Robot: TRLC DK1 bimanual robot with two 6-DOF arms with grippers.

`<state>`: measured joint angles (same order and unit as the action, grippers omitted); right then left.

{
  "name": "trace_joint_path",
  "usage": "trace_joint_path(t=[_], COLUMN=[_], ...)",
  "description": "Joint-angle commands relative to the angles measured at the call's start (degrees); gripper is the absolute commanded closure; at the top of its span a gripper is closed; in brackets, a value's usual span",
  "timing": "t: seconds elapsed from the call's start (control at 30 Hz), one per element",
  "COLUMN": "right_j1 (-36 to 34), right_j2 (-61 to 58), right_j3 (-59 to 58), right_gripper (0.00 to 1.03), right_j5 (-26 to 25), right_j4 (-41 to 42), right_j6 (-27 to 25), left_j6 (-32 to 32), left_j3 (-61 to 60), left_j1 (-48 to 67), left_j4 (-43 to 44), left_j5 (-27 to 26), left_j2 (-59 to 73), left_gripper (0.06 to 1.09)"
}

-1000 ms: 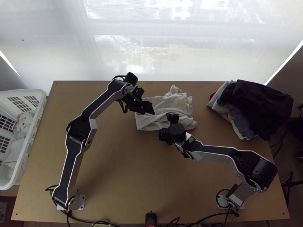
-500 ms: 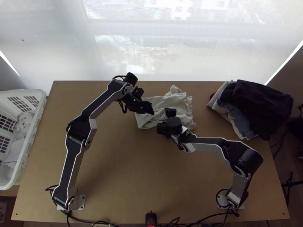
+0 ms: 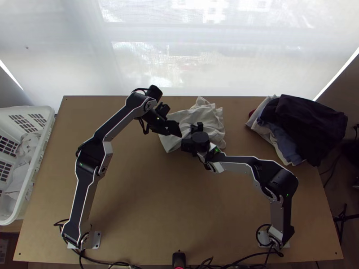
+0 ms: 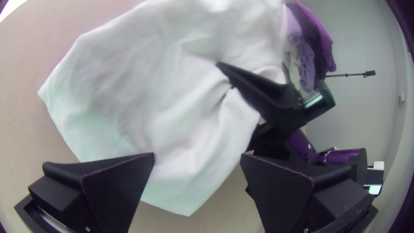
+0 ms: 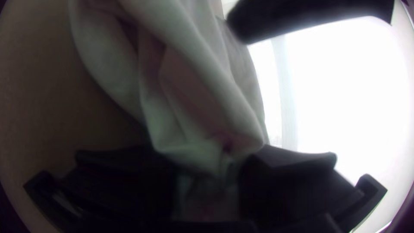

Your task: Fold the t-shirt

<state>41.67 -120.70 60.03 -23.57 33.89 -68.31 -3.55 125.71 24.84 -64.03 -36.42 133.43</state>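
Well to the left of the left hand [image 3: 176,130] stands a white slatted laundry basket [image 3: 39,152], pale crumpled cloth [image 3: 20,175] inside. Well to the right of the right hand [image 3: 191,134] lies a clothes heap: a dark garment [image 3: 309,121] over blue-grey [image 3: 291,152] and whitish ones [image 3: 255,124]. Beyond both hands hangs a translucent blind [image 3: 215,83].

No readable text, no legible labels or brands, no numbers, no signs

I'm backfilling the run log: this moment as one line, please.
t-shirt: rumpled, not neatly folded | right gripper: closed on bunched cloth | left gripper: open, holding nothing
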Motion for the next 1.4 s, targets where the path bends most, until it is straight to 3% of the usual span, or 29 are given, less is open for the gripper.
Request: trace_joint_path(t=[0.0, 0.5, 1.0, 1.37], right_j1=[-0.36, 1.22, -1.94, -11.61], right_j2=[-0.06, 19.10, 33.96, 43.71], right_j3=[0.09, -4.13, -5.45, 2.90], right_gripper=[0.99, 1.00, 1.00, 1.00], right_j5=[0.19, -2.09, -3.50, -3.67], right_j4=[-2.78, -7.87, -10.42, -17.72], right_j6=[-0.15, 8.72, 6.26, 5.38], left_j6=[0.39, -1.99, -3.83, -4.01], left_j3=[-0.20, -0.11, -8.99, -17.34], left_j1=[-0.93, -11.48, -18.69, -22.47], left_j4=[-1.45, -1.54, -3.82, -2.50], left_j5=[-0.40, 3.47, 3.55, 5.14], left_j2=[-5.72, -28.31, -45.62, -54.50], left_gripper=[0.11, 0.11, 0.11, 0.11])
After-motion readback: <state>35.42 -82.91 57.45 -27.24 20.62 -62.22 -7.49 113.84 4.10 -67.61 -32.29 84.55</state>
